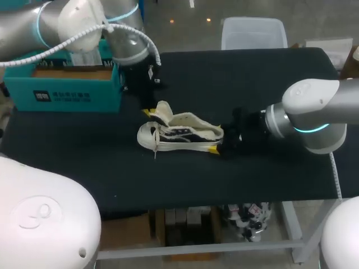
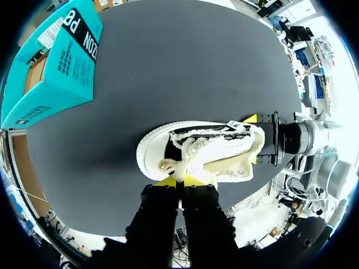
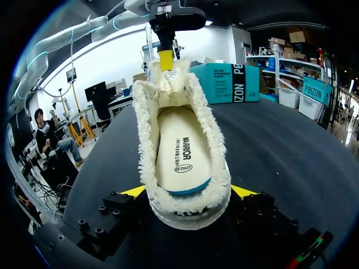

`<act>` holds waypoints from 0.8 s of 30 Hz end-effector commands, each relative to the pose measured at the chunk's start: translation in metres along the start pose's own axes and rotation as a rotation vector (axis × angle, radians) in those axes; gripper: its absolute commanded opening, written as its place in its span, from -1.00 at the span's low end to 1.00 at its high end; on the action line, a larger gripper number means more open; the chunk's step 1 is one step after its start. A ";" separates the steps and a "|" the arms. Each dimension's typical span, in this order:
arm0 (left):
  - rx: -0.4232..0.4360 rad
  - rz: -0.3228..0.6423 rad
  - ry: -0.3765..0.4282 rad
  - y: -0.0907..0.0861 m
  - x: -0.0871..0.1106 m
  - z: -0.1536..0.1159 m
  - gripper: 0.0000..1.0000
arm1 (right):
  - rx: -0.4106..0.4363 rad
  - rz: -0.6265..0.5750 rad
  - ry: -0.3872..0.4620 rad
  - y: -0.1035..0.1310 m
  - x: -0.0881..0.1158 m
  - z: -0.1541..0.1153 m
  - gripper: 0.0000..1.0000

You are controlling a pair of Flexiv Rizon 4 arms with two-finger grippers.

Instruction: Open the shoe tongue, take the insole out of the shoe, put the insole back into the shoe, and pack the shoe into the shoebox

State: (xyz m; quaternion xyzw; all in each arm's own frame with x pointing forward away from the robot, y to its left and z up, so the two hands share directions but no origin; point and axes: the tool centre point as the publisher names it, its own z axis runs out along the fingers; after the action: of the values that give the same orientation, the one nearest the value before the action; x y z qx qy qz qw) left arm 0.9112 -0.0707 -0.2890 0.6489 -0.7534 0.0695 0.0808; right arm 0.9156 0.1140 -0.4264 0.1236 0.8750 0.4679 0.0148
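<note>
Two grips noted. At left, the shoebox [image 1: 67,89] stands open on the desk [image 1: 252,78], well apart from the shoe [image 1: 182,134]. The left fingers [image 2: 165,182] are closed, pinching the top edge of the tongue [image 2: 196,152] and holding it raised. The insole [image 3: 182,151] lies seated inside, ahead of the right fingers [image 3: 133,191], which clamp the heel from both sides. Risk: the thin pinch may slip, dropping the tongue over the opening. Overpull could tilt the shoe within the heel clamp.
</note>
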 end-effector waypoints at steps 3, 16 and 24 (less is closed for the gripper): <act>0.277 -0.056 0.138 0.002 -0.025 0.004 -1.00 | 0.000 0.001 0.003 -0.009 -0.003 -0.004 -1.00; 0.275 -0.013 0.157 -0.008 0.000 0.005 -1.00 | 0.000 0.001 0.003 -0.009 -0.003 -0.004 -1.00; 0.246 0.171 0.169 -0.011 0.029 -0.017 1.00 | 0.000 0.001 0.003 -0.009 -0.003 -0.004 -1.00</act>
State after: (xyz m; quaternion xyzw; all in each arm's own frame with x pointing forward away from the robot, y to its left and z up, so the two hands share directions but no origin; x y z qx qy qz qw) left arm 0.9163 -0.0942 -0.2757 0.5866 -0.7741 0.2321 0.0525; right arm 0.9160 0.1089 -0.4289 0.1250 0.8760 0.4657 0.0156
